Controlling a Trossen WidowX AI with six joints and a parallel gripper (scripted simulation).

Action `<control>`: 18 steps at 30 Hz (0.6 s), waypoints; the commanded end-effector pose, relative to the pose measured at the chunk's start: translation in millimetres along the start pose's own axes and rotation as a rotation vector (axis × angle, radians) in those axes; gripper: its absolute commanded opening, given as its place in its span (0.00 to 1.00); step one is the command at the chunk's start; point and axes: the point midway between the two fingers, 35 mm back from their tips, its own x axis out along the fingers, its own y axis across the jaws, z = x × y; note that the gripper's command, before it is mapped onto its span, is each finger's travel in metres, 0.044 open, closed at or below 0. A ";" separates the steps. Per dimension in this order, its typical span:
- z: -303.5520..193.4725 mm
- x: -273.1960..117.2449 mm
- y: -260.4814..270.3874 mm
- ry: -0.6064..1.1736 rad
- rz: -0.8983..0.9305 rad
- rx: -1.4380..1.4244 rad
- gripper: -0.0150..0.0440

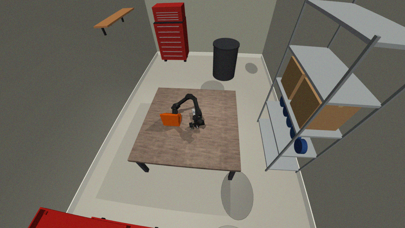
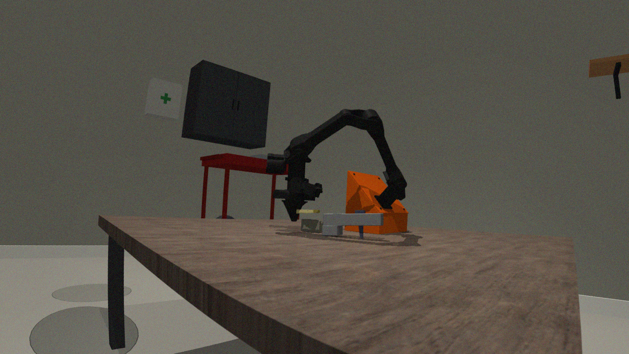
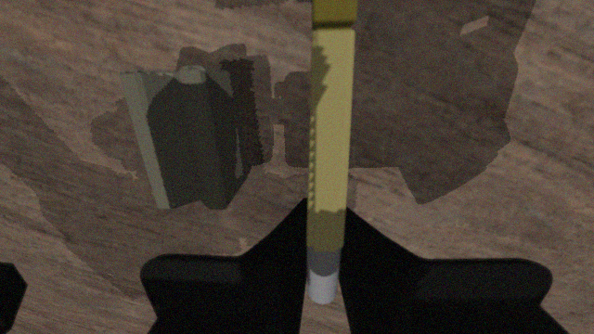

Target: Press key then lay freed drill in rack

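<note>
From the top view, the brown wood-grain table (image 1: 186, 147) carries the black six-joint arm (image 1: 189, 99), whose base sits beside a bright orange wedge-shaped block (image 1: 170, 119) toward the left edge; the arm arches over and drops its black hand (image 1: 194, 124) near the middle of the table, a little toward the far edge, and the things beneath it are too small to make out here. In the exterior view, the arm (image 2: 352, 127) curves up from the orange block (image 2: 371, 204) and the hand (image 2: 293, 213) points straight down, its tips just above the table (image 2: 395, 286). A slim yellow drill (image 2: 307, 211) lies level at the fingertips, above a small olive-grey rack with sloped sides (image 2: 311, 225) that stands on the table. Just beside the rack sits a pale grey rectangular holder block (image 2: 352, 221) in front of the orange block, with a small dark blue key (image 2: 360, 224) standing under it. In the wrist view, the two black fingers are clenched on the yellow drill (image 3: 329, 139) close to its pale grey round end, and the yellow shaft runs straight away from the hand. The olive-grey rack (image 3: 186, 139) lies to the left of the drill in this view, apart from it and mostly in shadow.
</note>
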 end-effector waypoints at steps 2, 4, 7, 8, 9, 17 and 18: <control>-0.1 -3.6 -0.8 0.006 0.002 -0.009 0.25; 0.0 -4.4 -0.9 0.006 0.002 -0.009 0.25; 0.0 -5.5 -1.0 0.006 0.002 -0.009 0.25; 0.1 -5.8 -1.0 0.006 0.002 -0.009 0.25; 0.1 -6.2 -1.1 0.006 0.002 -0.009 0.25; 0.2 -9.1 -1.4 0.006 0.002 -0.009 0.25; 0.2 -9.4 -1.5 0.006 0.002 -0.009 0.25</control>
